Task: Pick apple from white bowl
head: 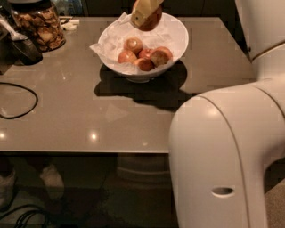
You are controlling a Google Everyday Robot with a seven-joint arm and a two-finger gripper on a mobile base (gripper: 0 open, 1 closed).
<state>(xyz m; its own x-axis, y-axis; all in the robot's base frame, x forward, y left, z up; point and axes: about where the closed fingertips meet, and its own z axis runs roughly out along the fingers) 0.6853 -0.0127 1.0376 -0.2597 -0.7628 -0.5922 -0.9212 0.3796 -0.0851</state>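
Observation:
The white bowl (pixel 179 36) stands at the back middle of the grey table (pixel 80 116), lined with crumpled white paper. Several smaller red-orange apples (pixel 143 55) lie in it. My gripper (pixel 143 12) is at the top edge, above the bowl's far side. Its beige fingers are shut on the apple (pixel 152 22), which hangs clear above the fruit in the bowl. The gripper's upper part is cut off by the frame.
A glass jar of brown snacks (pixel 39 26) stands at the back left beside a dark object (pixel 23 48). A black cable (pixel 20 104) loops on the table's left. My white arm (pixel 227 151) fills the right foreground. The table's front edge (pixel 84 152) runs across the middle.

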